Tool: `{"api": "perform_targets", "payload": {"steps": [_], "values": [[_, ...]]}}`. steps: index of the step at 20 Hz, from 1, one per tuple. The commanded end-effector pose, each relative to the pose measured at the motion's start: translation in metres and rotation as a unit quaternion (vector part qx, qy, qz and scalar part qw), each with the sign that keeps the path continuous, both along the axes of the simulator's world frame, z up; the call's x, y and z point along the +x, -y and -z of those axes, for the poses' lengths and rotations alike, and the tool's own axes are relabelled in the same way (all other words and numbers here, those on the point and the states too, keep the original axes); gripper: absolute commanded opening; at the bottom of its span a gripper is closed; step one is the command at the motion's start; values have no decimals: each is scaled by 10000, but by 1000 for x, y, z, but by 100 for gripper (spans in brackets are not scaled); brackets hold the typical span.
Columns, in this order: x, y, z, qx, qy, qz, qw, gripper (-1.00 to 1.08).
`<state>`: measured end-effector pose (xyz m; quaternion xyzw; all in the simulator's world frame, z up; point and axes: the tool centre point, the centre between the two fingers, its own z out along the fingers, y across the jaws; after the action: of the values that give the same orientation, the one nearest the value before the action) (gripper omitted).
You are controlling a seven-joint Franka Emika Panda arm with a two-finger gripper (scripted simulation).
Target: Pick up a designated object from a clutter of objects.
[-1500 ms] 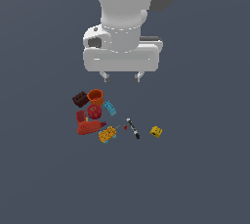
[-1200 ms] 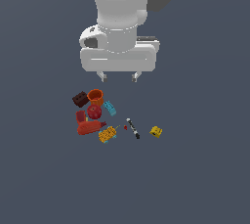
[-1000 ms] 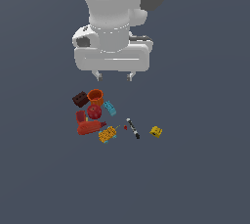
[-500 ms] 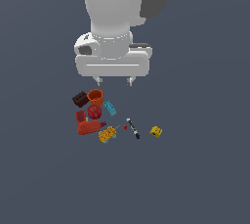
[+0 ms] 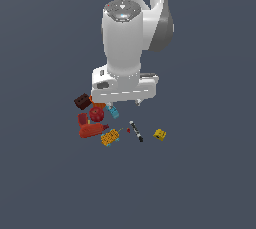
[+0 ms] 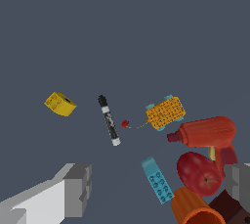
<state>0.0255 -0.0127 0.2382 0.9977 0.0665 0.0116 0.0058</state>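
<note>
The designated object, a thin black marker with a white band (image 5: 136,131), lies flat on the floor, apart from the clutter; it also shows in the wrist view (image 6: 109,120). The clutter of objects (image 5: 97,120) holds a dark brown brick (image 5: 82,101), red apple (image 5: 97,114), cyan piece (image 5: 113,111), red toy drill and yellow-orange block (image 5: 110,136). My gripper (image 5: 120,103) is open and empty, hanging above the clutter's far edge, short of the marker. In the wrist view the gripper (image 6: 159,185) has its fingers (image 6: 78,189) wide apart over the cyan piece (image 6: 157,180).
A tiny red bead (image 6: 125,123) lies just beside the marker. A small yellow block (image 5: 160,134) sits alone on the marker's other side. The orange cup (image 6: 195,211) is mostly hidden by my hand in the exterior view. The floor is plain dark grey.
The arm has come down toward the floor and now hangs low over the clutter, covering the orange cup. The gripper stays open. No object has moved.
</note>
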Motion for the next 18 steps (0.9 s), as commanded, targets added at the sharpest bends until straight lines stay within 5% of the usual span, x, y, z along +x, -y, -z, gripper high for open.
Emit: {"api": "perform_targets", "payload": {"steps": [1,10,18], "values": [[4,-8,30,-18,-26,-268,9996,100],[3,-39,130,-11,-98,-1169,9931,100],[-4,-53,173,25,-124,-1557,9877,100]]}}
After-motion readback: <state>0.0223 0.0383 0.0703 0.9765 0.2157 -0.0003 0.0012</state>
